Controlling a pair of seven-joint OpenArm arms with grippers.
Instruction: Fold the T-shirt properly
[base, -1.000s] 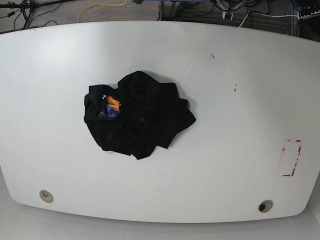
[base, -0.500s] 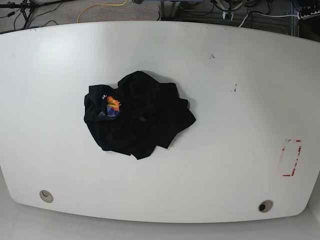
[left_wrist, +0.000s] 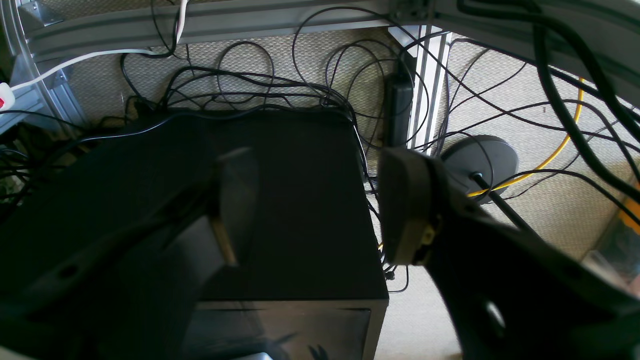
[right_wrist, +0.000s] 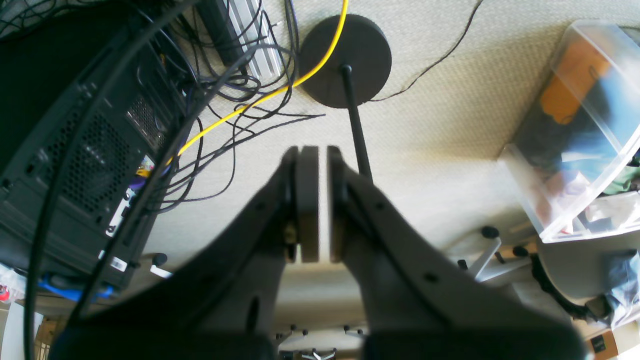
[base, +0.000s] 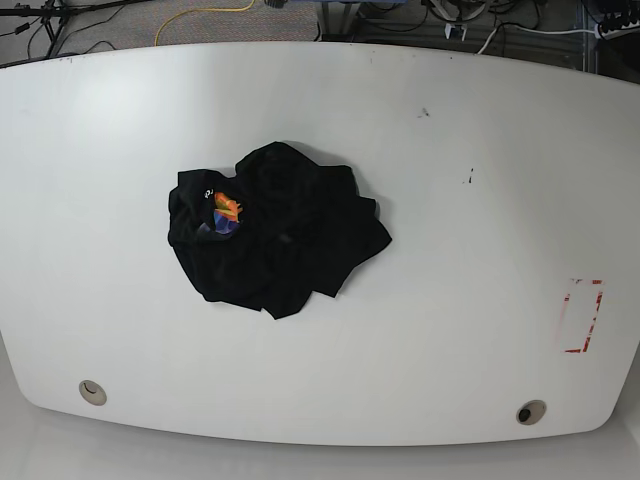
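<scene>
A: So, base view first. What is on the table (base: 480, 300)?

B: One T-shirt (base: 275, 228), black and crumpled in a heap left of the table's centre, its small orange-and-blue print (base: 226, 213) facing up near the heap's left edge. A red outlined rectangle (base: 582, 316) is marked near the right edge, well apart from the cloth. No arm shows here.

A: And the left wrist view?

B: The left gripper (left_wrist: 315, 210) hangs off the table over a black computer case (left_wrist: 295, 200) and tangled cables, jaws standing wide apart, nothing between them.

A: The right wrist view?

B: The right gripper (right_wrist: 316, 220) is clenched, pads nearly touching, with nothing in it. Below it I count one round black stand base (right_wrist: 346, 60), one yellow cable (right_wrist: 260, 97) and one clear plastic bin (right_wrist: 575, 130).

A: So the folding has not begun?

B: I judge not. The shirt needs spreading flat first. Both arms should come over the table, and the right pincer must open before it reaches. Pinching single layers at outer edges, not the bunched middle, should pull the heap apart cleanly.
</scene>
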